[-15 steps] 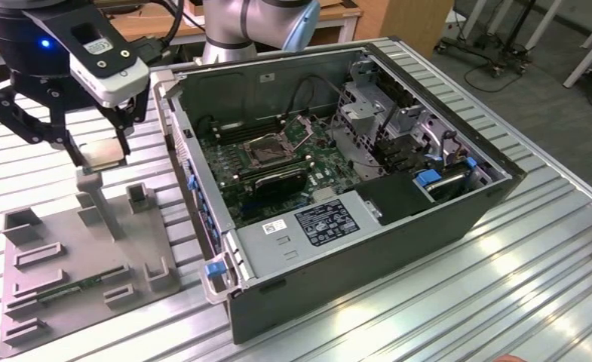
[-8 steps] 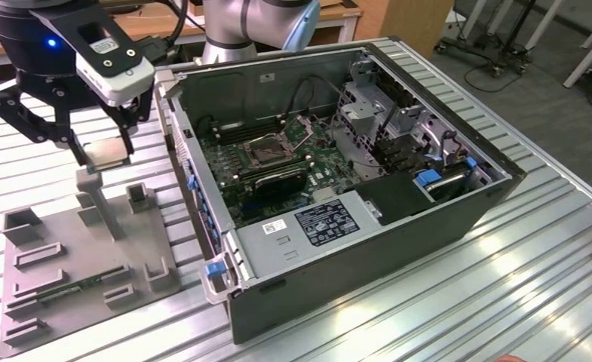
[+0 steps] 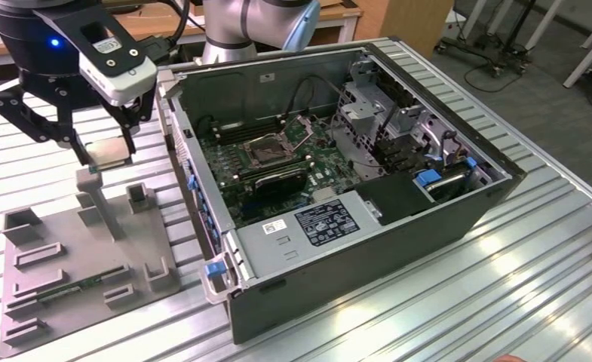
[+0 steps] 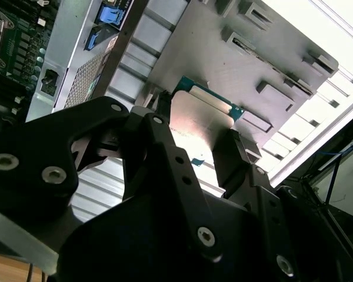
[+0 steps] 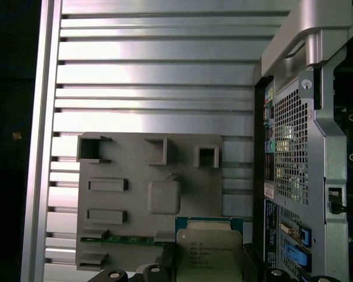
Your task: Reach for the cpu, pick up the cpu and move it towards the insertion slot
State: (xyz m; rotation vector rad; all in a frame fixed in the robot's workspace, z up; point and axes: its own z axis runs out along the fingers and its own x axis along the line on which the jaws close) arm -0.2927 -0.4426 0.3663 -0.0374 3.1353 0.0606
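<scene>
The cpu point(image 3: 111, 152) is a small flat square chip with a silver top, and my gripper point(image 3: 105, 160) is shut on it between its two black fingers. It hangs lifted above the grey tray point(image 3: 75, 256) at the exterior view's left. Both wrist views show the cpu point(image 4: 201, 120) point(image 5: 209, 249) clamped at its edges, with the tray point(image 5: 135, 147) underneath. The insertion slot point(image 3: 271, 151), a silver-framed square socket with a dark centre, lies on the green motherboard inside the open computer case point(image 3: 376, 249), toward the exterior view's right of the gripper.
A narrow green circuit strip point(image 3: 69, 289) lies in the tray, which has raised posts point(image 3: 93, 197). The case's side wall point(image 3: 190, 173) stands between gripper and socket. Cables and a drive cage point(image 3: 376, 113) fill the case's far side. The slatted metal table point(image 3: 457, 302) carries everything.
</scene>
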